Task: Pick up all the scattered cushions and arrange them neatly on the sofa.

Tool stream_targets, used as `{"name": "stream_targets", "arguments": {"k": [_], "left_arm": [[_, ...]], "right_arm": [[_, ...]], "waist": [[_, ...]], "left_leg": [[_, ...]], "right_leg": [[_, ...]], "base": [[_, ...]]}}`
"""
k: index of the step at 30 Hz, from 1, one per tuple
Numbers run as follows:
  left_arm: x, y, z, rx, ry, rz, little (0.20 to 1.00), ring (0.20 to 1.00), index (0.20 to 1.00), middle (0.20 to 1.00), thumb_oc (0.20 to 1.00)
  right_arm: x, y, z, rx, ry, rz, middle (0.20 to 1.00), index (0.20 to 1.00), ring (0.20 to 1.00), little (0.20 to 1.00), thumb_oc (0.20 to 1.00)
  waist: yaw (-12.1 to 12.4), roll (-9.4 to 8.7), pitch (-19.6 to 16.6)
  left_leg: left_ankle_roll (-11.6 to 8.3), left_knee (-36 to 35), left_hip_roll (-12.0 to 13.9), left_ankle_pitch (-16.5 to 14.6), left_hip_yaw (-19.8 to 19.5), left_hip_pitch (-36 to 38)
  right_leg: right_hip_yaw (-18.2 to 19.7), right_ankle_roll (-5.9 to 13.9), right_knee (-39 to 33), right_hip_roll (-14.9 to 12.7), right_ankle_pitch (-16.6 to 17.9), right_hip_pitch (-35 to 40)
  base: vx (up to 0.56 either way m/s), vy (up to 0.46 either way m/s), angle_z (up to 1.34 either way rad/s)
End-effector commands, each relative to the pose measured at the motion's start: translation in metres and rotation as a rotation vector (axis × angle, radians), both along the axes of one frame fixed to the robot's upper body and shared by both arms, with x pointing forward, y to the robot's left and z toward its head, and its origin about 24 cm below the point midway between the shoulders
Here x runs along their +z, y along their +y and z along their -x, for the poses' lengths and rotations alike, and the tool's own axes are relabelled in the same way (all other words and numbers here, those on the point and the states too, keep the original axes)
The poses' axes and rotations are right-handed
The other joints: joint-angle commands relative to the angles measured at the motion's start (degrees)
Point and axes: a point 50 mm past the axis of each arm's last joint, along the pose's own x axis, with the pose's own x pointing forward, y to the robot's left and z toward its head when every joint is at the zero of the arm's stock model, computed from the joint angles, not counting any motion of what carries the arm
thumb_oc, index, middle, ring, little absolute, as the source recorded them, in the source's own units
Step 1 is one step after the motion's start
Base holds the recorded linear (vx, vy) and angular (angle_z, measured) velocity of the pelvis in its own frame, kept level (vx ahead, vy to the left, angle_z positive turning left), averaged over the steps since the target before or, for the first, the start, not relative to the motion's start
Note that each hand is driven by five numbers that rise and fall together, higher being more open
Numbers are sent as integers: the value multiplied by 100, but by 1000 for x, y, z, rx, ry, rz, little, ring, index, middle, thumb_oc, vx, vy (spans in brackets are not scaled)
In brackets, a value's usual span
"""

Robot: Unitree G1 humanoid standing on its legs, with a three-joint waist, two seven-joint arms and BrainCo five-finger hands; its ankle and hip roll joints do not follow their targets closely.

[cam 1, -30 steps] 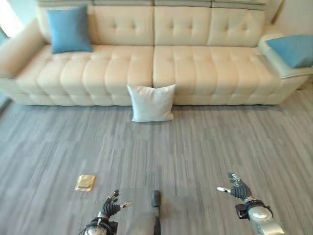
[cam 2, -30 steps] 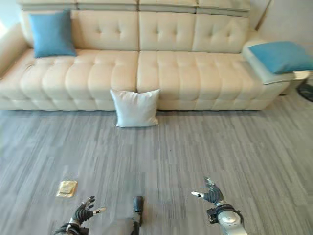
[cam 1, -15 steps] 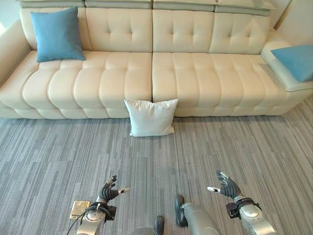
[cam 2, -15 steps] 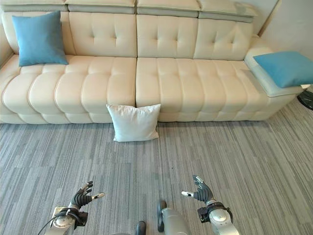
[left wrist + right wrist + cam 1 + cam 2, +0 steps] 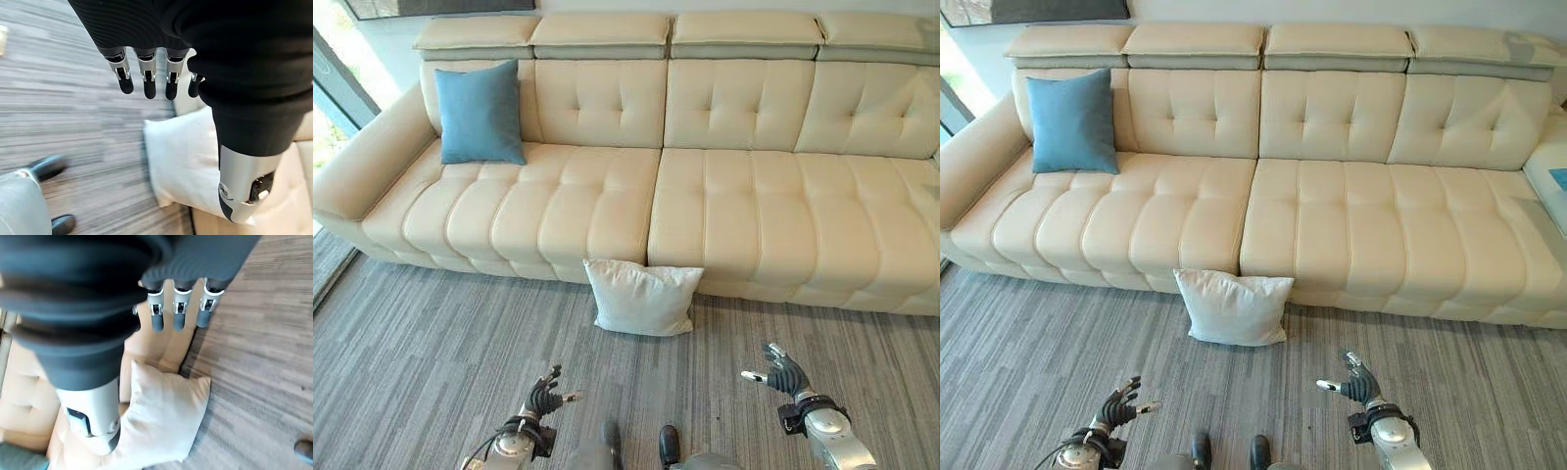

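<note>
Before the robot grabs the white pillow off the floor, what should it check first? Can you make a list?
1. Is the white cushion easy to get at? It stands on the floor, leaning on the sofa front: ok.
2. Is the left hand free? Fingers relaxed, holding nothing: ok.
3. Is the right hand free? Fingers relaxed, holding nothing: ok.
4. Are the hands at the cushion? Both hang short of it, over the floor: not ok.
5. Is there room on the sofa? The seats above the cushion are bare: ok.
6. Are the other cushions tidy? The blue cushion stands against the backrest: ok. Another lies on the right armrest.
</note>
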Motion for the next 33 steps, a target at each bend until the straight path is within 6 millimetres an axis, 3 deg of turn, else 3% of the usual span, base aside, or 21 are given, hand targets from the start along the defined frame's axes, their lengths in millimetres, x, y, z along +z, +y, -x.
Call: {"name": "stream_targets", "arguments": {"k": [1,4,6,8,9,10,11,12,13,14,15,17,18,19,20,22,23,26,29,31,33], "left_arm": [[8,6,-7,-9,-52,-32,1000,1000,1000,1000,1000],[6,9,-4,4,-40,-31,1000,1000,1000,1000,1000],[5,10,-5,-9,-27,-49,1000,1000,1000,1000,1000],[8,14,-9,-22,-33,-73,1000,1000,1000,1000,1000],[8,14,-9,-22,-33,-74,1000,1000,1000,1000,1000],[13,20,-14,-16,-51,-95,1000,1000,1000,1000,1000],[13,20,-15,-16,-51,-95,1000,1000,1000,1000,1000],[16,25,-18,-1,-64,-104,1000,1000,1000,1000,1000],[17,27,-18,10,-68,-107,1000,1000,1000,1000,1000],[16,27,-17,17,-65,-106,1000,1000,1000,1000,1000],[15,28,-15,19,-61,-103,1000,1000,1000,1000,1000],[13,29,-11,24,-48,-102,1000,1000,1000,1000,1000],[13,29,-11,24,-47,-102,1000,1000,1000,1000,1000],[13,30,-10,28,-41,-103,1000,1000,1000,1000,1000],[12,31,-9,35,-36,-105,1000,1000,1000,1000,1000],[12,31,-9,35,-36,-105,1000,1000,1000,1000,1000],[8,30,-3,27,-11,-108,1000,1000,1000,1000,1000],[8,30,-1,36,-18,-97,1000,1000,1000,1000,1000],[10,31,-2,35,-29,-88,1000,1000,1000,1000,1000],[10,34,-1,68,-30,-82,1000,1000,1000,1000,1000],[12,36,-3,86,-47,-80,1000,1000,1000,1000,1000]], "right_arm": [[15,-10,-7,-9,-81,39,1000,1000,1000,1000,1000],[11,-9,-3,-3,-57,41,1000,1000,1000,1000,1000],[7,-7,1,-3,-41,36,1000,1000,1000,1000,1000],[6,-1,-1,7,-42,18,1000,1000,1000,1000,1000],[6,-1,-1,7,-42,17,1000,1000,1000,1000,1000],[5,7,-5,28,-43,4,1000,1000,1000,1000,1000],[5,6,-5,27,-43,4,1000,1000,1000,1000,1000],[6,15,-12,49,-55,-8,1000,1000,1000,1000,1000],[7,20,-16,61,-61,-9,1000,1000,1000,1000,1000],[7,23,-18,72,-62,-10,1000,1000,1000,1000,1000],[7,23,-19,79,-59,-5,1000,1000,1000,1000,1000],[7,21,-19,83,-58,1,1000,1000,1000,1000,1000],[7,21,-19,83,-57,1,1000,1000,1000,1000,1000],[8,20,-20,86,-59,5,1000,1000,1000,1000,1000],[8,20,-20,89,-61,11,1000,1000,1000,1000,1000],[8,20,-20,89,-61,11,1000,1000,1000,1000,1000],[7,17,-15,74,-55,6,1000,1000,1000,1000,1000],[6,13,-11,66,-48,15,1000,1000,1000,1000,1000],[8,6,-10,56,-50,26,1000,1000,1000,1000,1000],[10,2,-13,72,-48,62,1000,1000,1000,1000,1000],[13,2,-17,86,-59,81,1000,1000,1000,1000,1000]], "waist": [[177,-19,92],[289,9,-70],[270,-57,-155],[272,-174,-209],[277,-180,-210],[261,-286,-153],[268,-273,-163],[276,-210,-87],[330,-159,-64],[342,-132,-67],[319,-119,-82],[247,-102,-104],[240,-106,-91],[201,-112,-70],[195,-141,-54],[182,-137,-38],[195,-222,-87],[219,-237,-91],[239,-294,-2],[331,-321,157],[378,-305,214]], "left_leg": [[-7,-247,57,571,-26,-384],[-40,-297,159,914,-144,-416],[27,-14,152,917,-69,-420],[179,168,63,710,47,-320],[180,174,61,704,54,-322],[312,305,-16,481,171,-153],[310,301,0,489,173,-168],[397,263,59,349,306,93],[425,226,115,271,419,245],[428,175,116,218,481,385],[421,75,86,207,481,517],[410,-109,16,216,460,722],[407,-120,11,211,455,749],[385,-220,-57,207,450,870],[371,-249,-112,180,444,944],[368,-253,-109,178,430,965],[297,-209,-194,138,418,966],[220,-141,-224,85,413,976],[60,531,-255,-14,315,679],[-44,1128,-146,-155,88,269],[-43,1138,-31,-167,-72,166]], "right_leg": [[388,591,802,-239,-1043,230],[706,690,998,-312,-1218,523],[768,762,1212,-472,-1153,510],[832,936,1720,-655,-794,301],[838,938,1728,-660,-800,296],[852,1074,2453,-832,-100,-39],[859,1072,2446,-817,-84,-57],[600,1111,2970,-932,212,-506],[225,1103,3058,-1125,206,-661],[-97,1045,2952,-1227,75,-703],[-260,1019,2761,-1163,-55,-735],[-379,981,2448,-768,-400,-932],[-386,980,2455,-773,-418,-910],[-513,966,2094,-568,-504,-1091],[-662,928,1797,-549,-527,-1065],[-678,927,1776,-545,-524,-1031],[-593,820,1185,-411,-577,-685],[-571,816,886,-399,-468,-538],[-525,727,626,-406,-390,-398],[-514,644,589,-473,-431,-332],[-488,640,651,-505,-496,-384]], "base": [[562,217,-42],[534,293,-73],[391,282,-74],[252,202,-44],[264,215,-36],[166,149,-19],[263,288,-22],[152,216,-22],[240,289,-45],[221,188,-66],[245,153,-60],[218,92,-8],[204,55,23],[163,19,17],[160,20,8],[73,-32,8],[109,-63,21],[81,-63,44],[2,-45,28],[-42,-9,34],[4,36,-3]]}}
